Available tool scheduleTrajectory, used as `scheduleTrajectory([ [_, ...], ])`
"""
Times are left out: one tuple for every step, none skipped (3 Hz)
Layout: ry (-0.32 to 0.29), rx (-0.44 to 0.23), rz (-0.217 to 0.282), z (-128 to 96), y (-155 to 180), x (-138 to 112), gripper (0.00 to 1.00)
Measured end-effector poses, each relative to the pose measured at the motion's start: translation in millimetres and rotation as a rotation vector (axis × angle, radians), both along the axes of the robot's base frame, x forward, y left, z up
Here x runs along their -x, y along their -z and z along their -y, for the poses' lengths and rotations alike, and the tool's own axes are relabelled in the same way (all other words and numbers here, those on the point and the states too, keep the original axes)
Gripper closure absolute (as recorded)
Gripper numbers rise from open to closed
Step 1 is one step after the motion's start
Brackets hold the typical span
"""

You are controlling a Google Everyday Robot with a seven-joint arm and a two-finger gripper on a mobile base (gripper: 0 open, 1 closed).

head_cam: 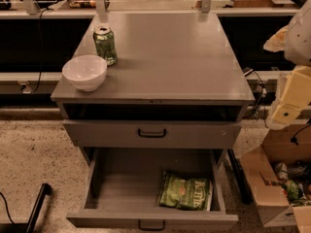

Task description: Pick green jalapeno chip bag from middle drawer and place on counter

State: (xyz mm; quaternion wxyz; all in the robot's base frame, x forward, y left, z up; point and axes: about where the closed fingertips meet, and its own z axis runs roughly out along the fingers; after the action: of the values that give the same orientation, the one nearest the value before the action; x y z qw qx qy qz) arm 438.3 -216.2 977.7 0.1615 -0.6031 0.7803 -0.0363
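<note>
Crinkly flat green jalapeno chip bag (184, 191) with white lettering lies flat at the right front of the wide grey metal middle drawer (126, 183), pulled open, its only visible content. Judged light, soft, slippery (chips crushable): pinch gently at an edge seam. Pale gripper (286, 111) hangs at the right, beside the smooth grey counter (170, 57), well apart from the bag; jaw state cannot be told. White round bowl (84, 72): interior looks empty.

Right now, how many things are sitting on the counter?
2 on the counter: white bowl front-left, green soda can just behind it. The gripper hangs off its right side.
</note>
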Motion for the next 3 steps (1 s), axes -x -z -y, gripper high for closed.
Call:
scheduleTrajectory([
  [0.000, 0.000, 0.000, 0.0, 0.0, 0.0, 0.00],
  [-0.055, -0.030, -0.025, -13.6, 14.9, -17.0, 0.00],
  [-0.144, -0.119, -0.043, -44.6, 55.2, -18.3, 0.00],
])
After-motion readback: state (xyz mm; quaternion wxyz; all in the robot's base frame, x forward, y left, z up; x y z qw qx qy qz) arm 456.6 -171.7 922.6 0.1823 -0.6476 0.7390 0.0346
